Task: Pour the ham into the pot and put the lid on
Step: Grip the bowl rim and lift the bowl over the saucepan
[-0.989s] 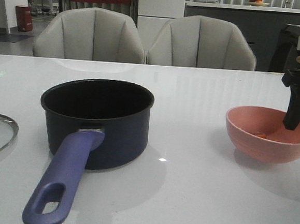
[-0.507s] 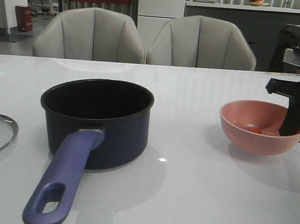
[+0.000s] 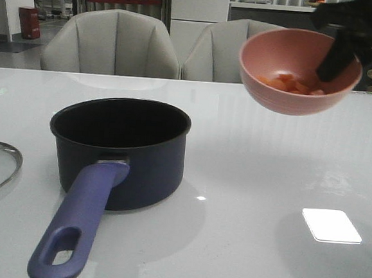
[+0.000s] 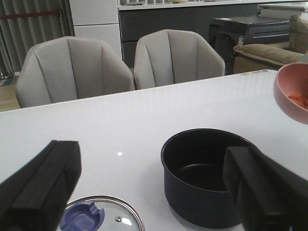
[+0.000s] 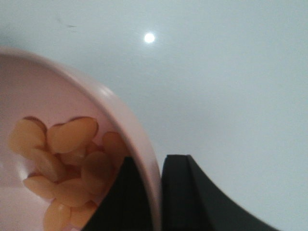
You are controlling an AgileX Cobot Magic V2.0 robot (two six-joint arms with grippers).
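Right pincer (image 5: 151, 192) clamped on pink bowl (image 3: 294, 76) rim, bowl with ham (image 3: 290, 83) airborne, tilted. Left pincer (image 4: 154, 187) wide open, empty, above pot (image 4: 204, 175) and lid (image 4: 103, 216).

Two grey chairs (image 3: 180, 48) behind white table (image 3: 247, 182); red bin (image 3: 29, 22) far left.

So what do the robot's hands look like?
Both are matte black. The left gripper has two thick, blocky fingers with squared ends. The right gripper has flat, smooth fingers, one with a curved outer edge. No markings or cables can be made out on them.
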